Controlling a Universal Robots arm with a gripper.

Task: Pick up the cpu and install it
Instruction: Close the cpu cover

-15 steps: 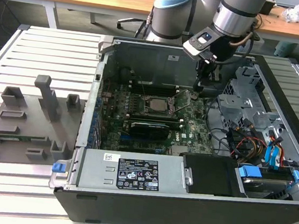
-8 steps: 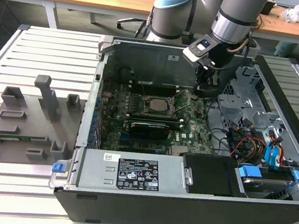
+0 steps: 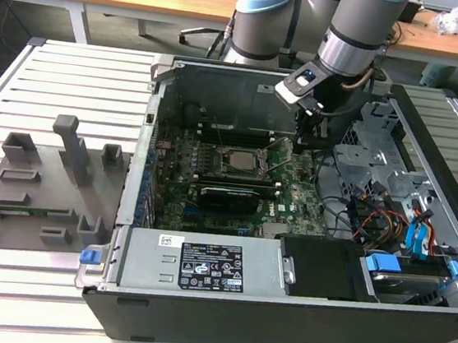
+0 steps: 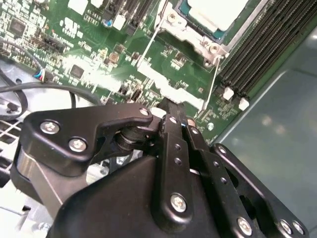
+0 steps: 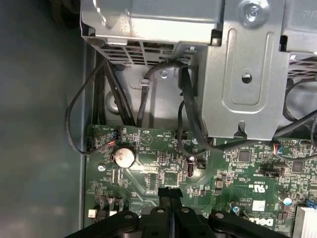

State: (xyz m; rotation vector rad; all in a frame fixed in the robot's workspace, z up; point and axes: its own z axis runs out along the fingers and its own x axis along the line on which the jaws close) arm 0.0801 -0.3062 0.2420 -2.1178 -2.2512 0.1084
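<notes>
Already in its socket, the cpu is a flat square with a pale silver top. Nearby, the gripper is pinched together, empty.

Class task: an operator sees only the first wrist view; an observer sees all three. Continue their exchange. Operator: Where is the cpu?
Observer: In the second wrist view, the cpu lies in its socket on the board.
Operator: How near is the gripper?
Observer: The gripper, shut on nothing, is over the board, close beside that socket.
Operator: Anything outside the case?
Observer: A grey tray lies at the exterior view's left of it.
</notes>
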